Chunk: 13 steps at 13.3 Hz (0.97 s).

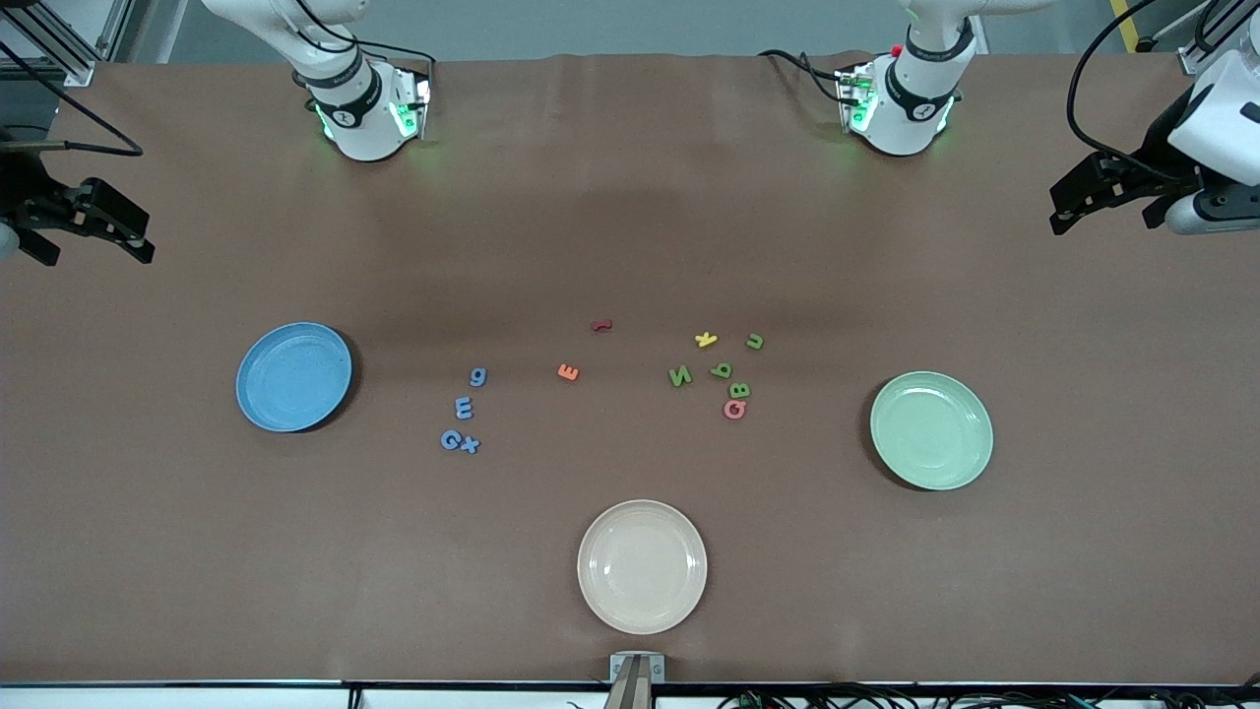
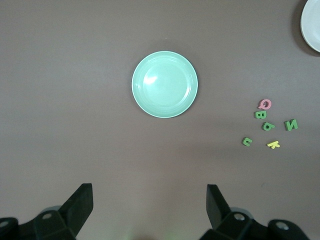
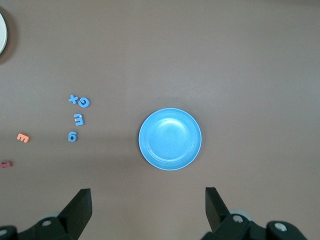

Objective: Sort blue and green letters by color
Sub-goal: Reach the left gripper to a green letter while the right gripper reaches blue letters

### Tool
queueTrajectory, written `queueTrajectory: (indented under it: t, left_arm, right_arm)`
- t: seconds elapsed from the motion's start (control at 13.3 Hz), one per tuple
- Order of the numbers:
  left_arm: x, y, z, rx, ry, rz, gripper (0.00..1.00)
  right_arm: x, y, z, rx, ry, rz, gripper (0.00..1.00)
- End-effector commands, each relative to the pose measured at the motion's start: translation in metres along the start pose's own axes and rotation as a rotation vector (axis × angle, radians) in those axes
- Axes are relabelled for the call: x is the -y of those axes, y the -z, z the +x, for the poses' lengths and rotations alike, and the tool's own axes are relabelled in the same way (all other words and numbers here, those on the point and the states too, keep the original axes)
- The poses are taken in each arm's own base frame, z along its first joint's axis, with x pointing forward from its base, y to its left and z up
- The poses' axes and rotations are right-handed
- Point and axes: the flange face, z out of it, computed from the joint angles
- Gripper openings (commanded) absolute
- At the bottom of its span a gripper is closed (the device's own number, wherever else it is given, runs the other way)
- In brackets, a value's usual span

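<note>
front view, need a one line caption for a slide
Both grippers, left and right, open and waiting at the table's ends; blue letters and green letters unsorted between plates.

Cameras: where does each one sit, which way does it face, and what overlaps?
Front view: high across the table, facing both bases; left gripper and right gripper wait open at the table's ends.
Left wrist view: looks down on the green plate and green letters; its open fingers show.
Right wrist view: looks down on the blue plate and blue letters.
Shared: both wrist views catch the cream plate.
</note>
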Motion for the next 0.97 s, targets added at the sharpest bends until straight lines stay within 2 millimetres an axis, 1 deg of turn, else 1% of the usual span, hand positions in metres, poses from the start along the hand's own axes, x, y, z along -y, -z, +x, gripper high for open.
queueTrajectory:
  t: [0.0, 0.15, 0.22, 0.3, 0.37, 0.52, 0.6, 0.67, 0.82, 0.9]
  left_arm:
    - [0.001, 0.004, 0.007, 0.004, -0.013, 0.005, 1.0]
    - [0.003, 0.006, 0.01, 0.0, -0.01, 0.003, 1.0]
    - [0.002, 0.0, 0.014, 0.01, -0.01, 0.004, 1.0]
    - [-0.001, -0.001, 0.016, 0.01, -0.016, 0.002, 1.0]
    - [-0.001, -0.015, 0.021, 0.036, -0.019, 0.004, 1.0]
    - [-0.011, -0.047, 0.026, 0.077, -0.019, 0.007, 1.0]
    - [-0.023, -0.071, 0.027, 0.072, -0.028, 0.007, 1.0]
    - [-0.037, -0.098, 0.025, 0.075, -0.017, 0.008, 1.0]
    - [-0.072, -0.148, 0.017, 0.056, 0.009, 0.007, 1.0]
    - [-0.087, -0.174, 0.013, 0.046, 0.024, 0.003, 1.0]
  right_arm:
    - [-0.003, 0.007, 0.013, 0.038, -0.002, 0.018, 1.0]
    - [-0.003, 0.006, 0.014, 0.042, -0.002, 0.018, 1.0]
    - [-0.004, 0.006, 0.014, 0.042, -0.003, 0.018, 1.0]
    - [-0.004, 0.006, 0.014, 0.042, -0.003, 0.018, 1.0]
    - [-0.004, 0.006, 0.014, 0.042, -0.002, 0.018, 1.0]
    - [-0.002, 0.005, 0.014, 0.045, 0.001, 0.019, 1.0]
    - [0.001, 0.002, 0.014, 0.051, 0.004, 0.019, 1.0]
    - [0.009, -0.01, 0.021, 0.07, 0.017, 0.024, 1.0]
    - [0.045, -0.034, 0.034, 0.104, 0.073, 0.023, 1.0]
    - [0.057, -0.047, 0.04, 0.122, 0.092, 0.029, 1.0]
